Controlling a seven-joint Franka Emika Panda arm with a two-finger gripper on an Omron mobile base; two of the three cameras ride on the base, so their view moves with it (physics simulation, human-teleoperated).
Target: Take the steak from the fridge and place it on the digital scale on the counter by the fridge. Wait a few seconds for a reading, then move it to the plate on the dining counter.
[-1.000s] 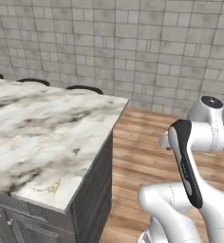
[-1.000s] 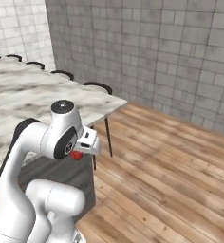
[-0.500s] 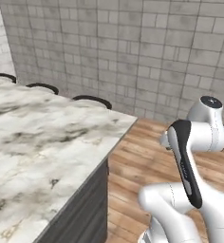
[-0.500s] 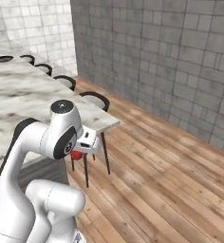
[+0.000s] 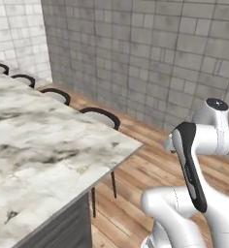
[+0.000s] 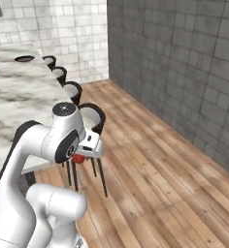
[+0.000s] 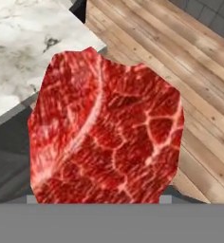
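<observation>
No readable text, brand or label anywhere in these frames. Left base view, left to right: long marble dining counter [image 5: 43,150], white-grey veined, thick edge, dark grey panel under its near corner; row of black-rimmed stools [image 5: 101,116] tucked along its far side, thin dark legs showing under the corner; wood plank floor [image 5: 136,193] beyond; grey tiled wall [image 5: 150,58] at the back, meeting a lighter white tiled wall [image 5: 17,34] at far left; robot arm at lower right. Right base view, left to right: same counter running away toward the white wall, a dark round item near its far end, too small to identify; stools lined up along the counter's right edge; arm in the foreground with the gripper [image 6: 82,156] tucked close beside its upper joint, a bit of red steak [image 6: 78,158] visible under the hand; open wood floor, then grey wall on the right. Hand view: steak fills most of the frame, marbled red with pale fat lines, sitting right in front of the camera, clamped in the gripper though the fingertips are hidden behind it; it hangs in the air above the counter corner and the floor, touching neither. Counter corner upper left, dark cabinet side below it, planks on the right.
</observation>
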